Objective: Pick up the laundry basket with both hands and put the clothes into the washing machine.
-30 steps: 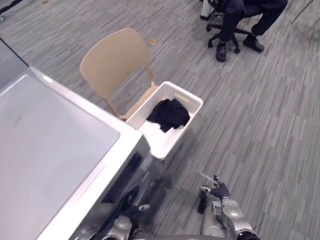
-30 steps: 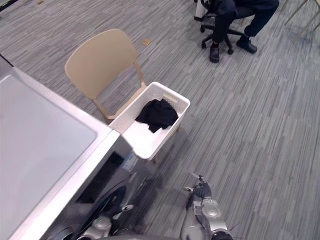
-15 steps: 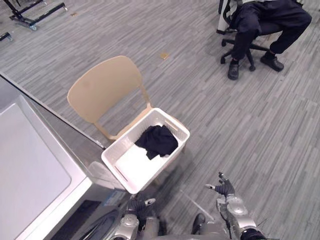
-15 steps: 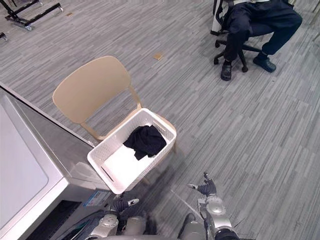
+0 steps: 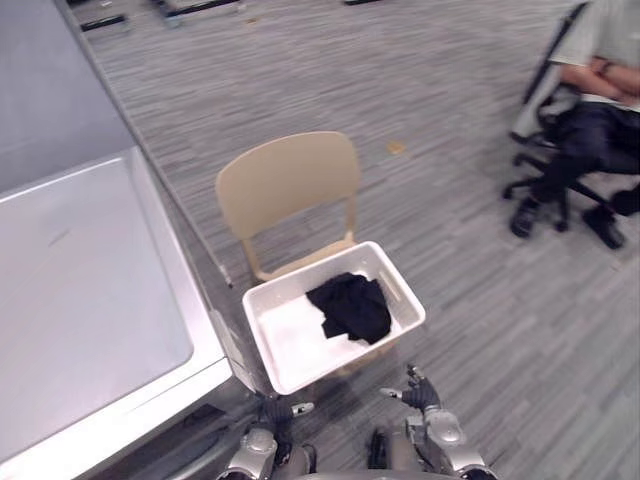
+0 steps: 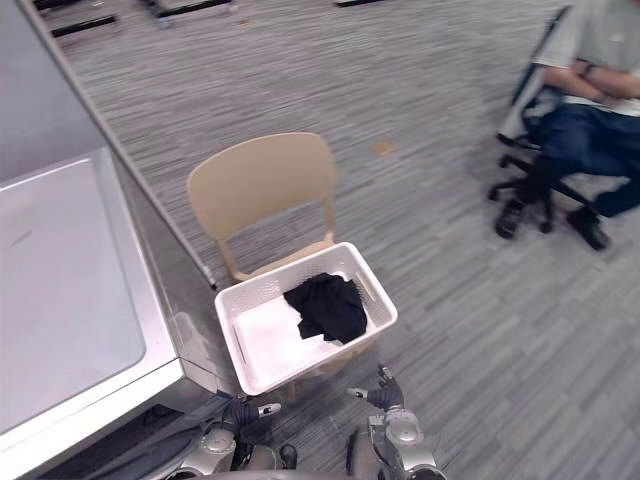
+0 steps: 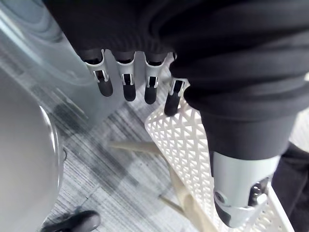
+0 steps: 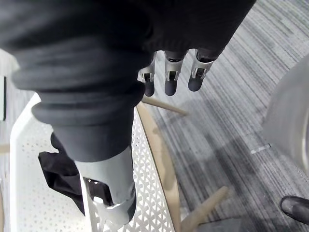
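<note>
The white laundry basket (image 5: 290,335), dark clothes (image 5: 350,305) heaped inside, rests on the beige chair (image 5: 290,180) at frame centre, with the left hand (image 5: 258,440) and right hand (image 5: 438,432) low at the bottom edge, fingers loosely spread and empty, apparently set apart to take its two sides.

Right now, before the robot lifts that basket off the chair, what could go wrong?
The left hand and right hand are both open near the white laundry basket, which rests on the beige chair; if one pushes first, the basket may slide or tip off the seat. The black garment lies bunched toward one end, so the lift might tilt. The washing machine stands close by, so a swing could knock it.
</note>
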Available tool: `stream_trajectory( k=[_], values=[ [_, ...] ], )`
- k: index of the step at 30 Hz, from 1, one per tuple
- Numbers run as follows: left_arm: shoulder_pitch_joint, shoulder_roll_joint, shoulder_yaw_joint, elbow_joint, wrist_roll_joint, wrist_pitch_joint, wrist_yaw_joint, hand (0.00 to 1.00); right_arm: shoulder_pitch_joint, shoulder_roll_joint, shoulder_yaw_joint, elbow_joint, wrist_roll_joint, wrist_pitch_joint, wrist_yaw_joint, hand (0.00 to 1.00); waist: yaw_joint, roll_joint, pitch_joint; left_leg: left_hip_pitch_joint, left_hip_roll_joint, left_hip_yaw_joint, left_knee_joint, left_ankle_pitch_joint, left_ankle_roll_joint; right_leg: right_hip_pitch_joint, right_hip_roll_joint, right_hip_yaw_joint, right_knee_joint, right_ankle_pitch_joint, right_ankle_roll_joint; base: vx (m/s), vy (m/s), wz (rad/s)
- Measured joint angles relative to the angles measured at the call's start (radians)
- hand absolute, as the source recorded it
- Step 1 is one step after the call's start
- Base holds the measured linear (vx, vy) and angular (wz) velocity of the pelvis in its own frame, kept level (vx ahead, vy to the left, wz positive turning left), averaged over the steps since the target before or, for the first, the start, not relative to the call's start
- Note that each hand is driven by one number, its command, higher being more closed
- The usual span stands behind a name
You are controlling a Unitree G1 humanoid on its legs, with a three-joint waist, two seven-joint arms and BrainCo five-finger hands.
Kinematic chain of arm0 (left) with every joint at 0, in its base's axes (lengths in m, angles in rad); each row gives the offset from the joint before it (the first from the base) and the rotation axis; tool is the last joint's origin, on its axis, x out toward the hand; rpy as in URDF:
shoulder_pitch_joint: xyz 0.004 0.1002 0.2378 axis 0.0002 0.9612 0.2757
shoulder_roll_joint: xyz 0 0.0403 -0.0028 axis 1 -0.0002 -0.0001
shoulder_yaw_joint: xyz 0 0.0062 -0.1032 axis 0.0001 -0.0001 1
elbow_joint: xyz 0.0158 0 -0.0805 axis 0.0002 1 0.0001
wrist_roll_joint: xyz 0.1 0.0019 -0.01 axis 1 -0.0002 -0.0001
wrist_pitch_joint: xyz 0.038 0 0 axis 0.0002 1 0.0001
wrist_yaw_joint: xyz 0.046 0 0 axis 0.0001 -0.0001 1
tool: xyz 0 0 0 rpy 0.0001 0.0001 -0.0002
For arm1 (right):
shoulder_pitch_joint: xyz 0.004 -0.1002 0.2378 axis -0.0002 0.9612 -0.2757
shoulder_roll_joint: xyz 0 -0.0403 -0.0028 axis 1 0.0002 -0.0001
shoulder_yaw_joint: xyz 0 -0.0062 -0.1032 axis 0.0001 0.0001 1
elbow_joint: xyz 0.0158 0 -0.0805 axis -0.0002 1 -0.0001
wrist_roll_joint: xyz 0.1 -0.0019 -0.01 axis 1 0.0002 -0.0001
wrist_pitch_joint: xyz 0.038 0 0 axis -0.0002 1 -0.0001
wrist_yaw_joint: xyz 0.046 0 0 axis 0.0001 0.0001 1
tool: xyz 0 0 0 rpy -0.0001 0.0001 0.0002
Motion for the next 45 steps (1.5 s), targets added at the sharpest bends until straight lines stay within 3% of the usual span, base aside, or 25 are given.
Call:
stream_trajectory(
  k=[1,3,5,8,10,12,13,14,17,19,22,24,25,27,30,32,36,45],
  values=[
    [0.002,0.003,0.001,0.001,0.0,0.001,0.0,0.0,0.017,-0.013,-0.021,-0.012,0.0,0.0,0.001,0.0,0.0,-0.012,-0.001,-0.006,-0.025,-0.051,0.02,-0.009,-0.015,0.007,-0.014,0.025,-0.035,0.047,0.002,0.24,-0.33,1.5],
    [0.008,-0.008,0.03,0.0,0.0,-0.003,0.005,0.0,-0.001,-0.088,-0.033,-0.081,-0.005,0.01,0.0,0.0,0.011,0.035,-0.009,-0.028,0.002,-0.127,0.021,-0.002,-0.061,0.026,-0.009,-0.065,-0.028,0.041,-0.022,0.22,-0.362,1.3],
    [0.018,0.004,0.049,0.0,-0.01,-0.002,0.028,0.0,-0.032,-0.134,-0.039,-0.149,-0.034,-0.001,-0.029,0.0,0.01,0.047,-0.015,-0.029,0.042,-0.161,-0.03,0.029,-0.111,0.034,0.008,-0.136,-0.036,0.051,-0.048,0.15,-0.306,0.88],
    [0.016,0.012,0.045,-0.003,-0.031,-0.002,0.051,0.0,-0.049,-0.114,-0.038,-0.195,-0.077,-0.015,-0.053,0.0,0.01,0.037,-0.018,-0.025,0.085,-0.182,-0.072,0.075,-0.173,0.093,0.026,-0.243,-0.061,0.062,-0.066,0.09,-0.185,1.12],
    [0.015,0.009,0.044,-0.012,-0.032,-0.003,0.059,0.0,-0.047,-0.108,-0.044,-0.194,-0.091,-0.028,-0.064,0.0,0.008,0.022,-0.02,-0.039,0.109,-0.117,-0.094,0.114,-0.183,0.129,0.023,-0.288,-0.102,0.074,-0.084,0.05,-0.091,1.1],
    [0.01,0.009,0.044,-0.012,-0.035,-0.002,0.064,0.0,-0.04,-0.084,-0.112,-0.134,0.016,-0.073,0.013,0.0,0.009,0.023,-0.019,-0.062,0.149,0.084,-0.107,0.123,-0.164,0.154,0.023,-0.325,-0.131,0.078,-0.092,0.02,-0.051,0.99],
    [0.014,0.011,0.043,-0.012,-0.037,-0.001,0.062,0.0,-0.035,-0.066,-0.181,-0.057,0.061,-0.107,0.04,0.0,0.006,0.027,-0.018,-0.064,0.169,0.199,-0.124,0.143,-0.126,0.167,0.02,-0.354,-0.133,0.078,-0.092,-0.02,0.022,0.75],
    [0.02,0.017,0.044,-0.014,-0.038,-0.002,0.062,0.0,-0.03,-0.052,-0.228,-0.036,0.081,-0.116,0.041,0.0,0.002,0.02,-0.017,-0.061,0.165,0.228,-0.133,0.162,-0.109,0.181,0.011,-0.367,-0.137,0.078,-0.092,-0.04,0.046,0.77],
    [0.036,0.046,0.042,-0.021,-0.037,-0.003,0.061,0.0,-0.027,-0.044,-0.273,0.034,0.18,-0.107,0.04,0.0,0.003,-0.007,-0.035,-0.044,0.123,0.227,-0.184,0.209,-0.096,0.221,-0.017,-0.397,-0.206,0.077,-0.09,-0.05,0.083,0.43],
    [0.04,0.066,0.035,-0.02,-0.037,-0.003,0.06,0.0,-0.021,-0.044,-0.277,0.061,0.198,-0.07,0.041,0.0,0.001,-0.022,-0.043,-0.03,0.104,0.207,-0.244,0.252,-0.093,0.23,-0.027,-0.399,-0.238,0.076,-0.087,-0.08,0.036,0.34],
    [0.052,0.072,0.036,-0.017,-0.037,-0.003,0.058,0.0,0.035,-0.037,-0.306,0.084,0.206,-0.033,0.036,0.0,0.0,0.016,-0.043,0.027,0.101,0.215,-0.384,0.31,-0.085,0.237,-0.036,-0.415,-0.248,0.076,-0.071,-0.11,0.026,0.26],
    [0.079,0.07,0.04,-0.011,-0.038,-0.003,0.055,0.0,0.06,-0.037,-0.307,0.072,0.203,-0.022,0.023,0.0,-0.006,0.027,-0.047,0.046,0.109,0.262,-0.425,0.323,-0.087,0.238,-0.037,-0.407,-0.249,0.08,-0.062,-0.13,0.039,-0.08],
    [0.083,0.074,0.044,-0.01,-0.037,-0.003,0.055,0.0,0.068,-0.036,-0.306,0.039,0.196,-0.016,0.01,0.0,-0.01,0.038,-0.054,0.049,0.109,0.274,-0.426,0.323,-0.087,0.237,-0.037,-0.395,-0.251,0.08,-0.052,-0.18,0.062,-0.34],
    [0.094,0.083,0.044,-0.01,-0.034,-0.004,0.055,0.0,0.1,-0.037,-0.295,-0.202,0.093,-0.013,-0.046,0.0,-0.029,0.039,-0.056,0.045,0.112,0.308,-0.426,0.32,-0.083,0.234,-0.032,-0.363,-0.273,0.086,-0.039,-0.12,0.054,-0.42],
    [0.102,0.08,0.039,-0.013,-0.03,-0.013,0.054,0.0,0.148,-0.058,-0.287,-0.437,-0.021,-0.034,-0.075,0.0,-0.029,0.04,-0.064,0.044,0.113,0.326,-0.426,0.317,-0.08,0.237,-0.021,-0.331,-0.302,0.087,-0.037,-0.01,0.032,-0.22],
    [0.11,0.086,0.039,-0.024,-0.03,-0.021,0.055,0.0,0.166,-0.072,-0.281,-0.553,-0.127,-0.041,-0.087,0.0,-0.027,0.019,-0.068,0.045,0.113,0.337,-0.426,0.316,-0.078,0.235,-0.018,-0.311,-0.304,0.087,-0.037,0.03,0.019,-0.08],
    [0.116,0.095,0.037,-0.025,-0.027,-0.025,0.042,0.0,0.166,-0.075,-0.275,-0.57,-0.231,-0.041,-0.086,0.0,-0.028,-0.005,-0.083,0.048,0.109,0.339,-0.426,0.316,-0.079,0.239,-0.018,-0.298,-0.304,0.109,-0.038,0.09,0.002,0.0],
    [0.131,0.095,0.037,-0.042,-0.025,-0.035,0.037,0.0,0.027,-0.203,-0.179,-0.543,-0.308,-0.036,-0.063,0.0,-0.027,0.019,-0.079,0.083,0.108,0.341,-0.42,0.32,-0.074,0.275,-0.017,-0.296,-0.322,0.118,-0.049,0.1,-0.009,0.01]
  ],
)
